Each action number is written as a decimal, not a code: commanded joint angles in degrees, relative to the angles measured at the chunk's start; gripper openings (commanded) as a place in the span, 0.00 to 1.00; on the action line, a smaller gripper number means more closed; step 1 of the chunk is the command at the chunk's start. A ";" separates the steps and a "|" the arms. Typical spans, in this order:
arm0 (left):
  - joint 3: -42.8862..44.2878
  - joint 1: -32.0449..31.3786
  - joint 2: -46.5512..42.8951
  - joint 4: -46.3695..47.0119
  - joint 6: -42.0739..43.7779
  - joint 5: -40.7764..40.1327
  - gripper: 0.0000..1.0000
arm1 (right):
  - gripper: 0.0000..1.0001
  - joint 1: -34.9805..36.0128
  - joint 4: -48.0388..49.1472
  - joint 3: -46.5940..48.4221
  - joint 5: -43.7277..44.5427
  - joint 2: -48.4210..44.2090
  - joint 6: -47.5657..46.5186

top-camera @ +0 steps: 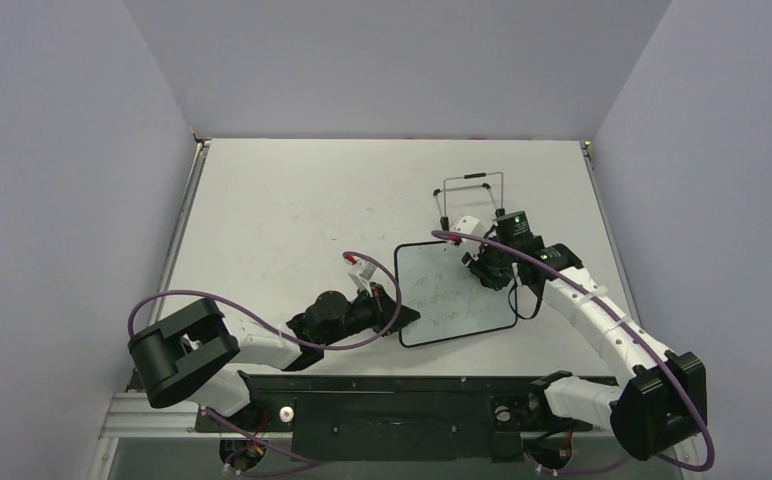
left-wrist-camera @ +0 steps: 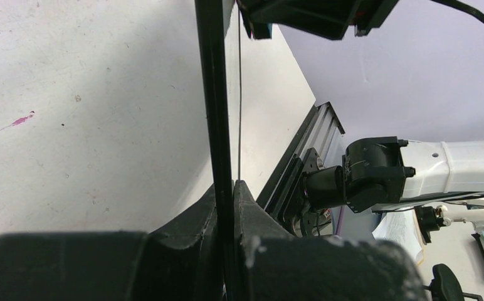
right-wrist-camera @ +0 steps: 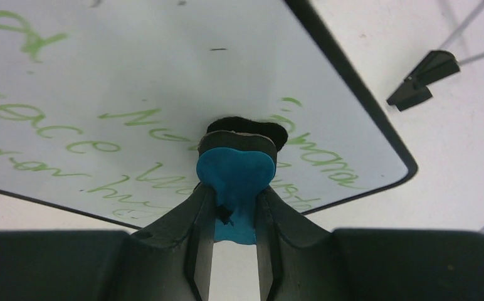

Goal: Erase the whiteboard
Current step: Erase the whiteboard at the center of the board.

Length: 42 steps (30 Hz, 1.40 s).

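The whiteboard [top-camera: 452, 295] is held up off the table with green handwriting across its face [right-wrist-camera: 133, 81]. My left gripper [top-camera: 402, 315] is shut on its black frame [left-wrist-camera: 217, 113] at the board's lower left edge, seen edge-on in the left wrist view. My right gripper [top-camera: 482, 262] sits over the board's upper right part, shut on a small blue eraser [right-wrist-camera: 234, 179]. The eraser's black felt end [right-wrist-camera: 246, 127] rests against the written surface.
A wire stand [top-camera: 472, 195] with black-tipped feet [right-wrist-camera: 421, 78] lies just beyond the board at the back right. A small red-and-white part of my left gripper sits left of the board. Pale lavender walls close in the table on three sides.
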 commanded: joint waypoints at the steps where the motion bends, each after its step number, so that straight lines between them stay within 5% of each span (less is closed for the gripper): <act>1: 0.75 -0.77 0.37 6.05 2.82 2.24 0.00 | 0.00 -1.25 5.69 4.06 4.71 1.45 3.13; 12: 0.77 -1.08 0.92 6.62 2.73 2.01 0.00 | 0.00 2.98 2.11 6.02 -4.93 2.01 0.51; 20: 0.53 -1.16 1.33 7.33 2.48 2.22 0.00 | 0.00 -0.21 2.83 0.79 2.16 0.32 1.29; 32: 0.45 -1.56 1.90 7.94 2.23 2.31 0.00 | 0.00 -1.91 4.07 8.30 0.24 3.68 2.46; 42: 0.24 -1.57 1.46 8.13 2.36 2.19 0.00 | 0.00 5.05 -2.28 3.67 -7.63 -0.31 -3.42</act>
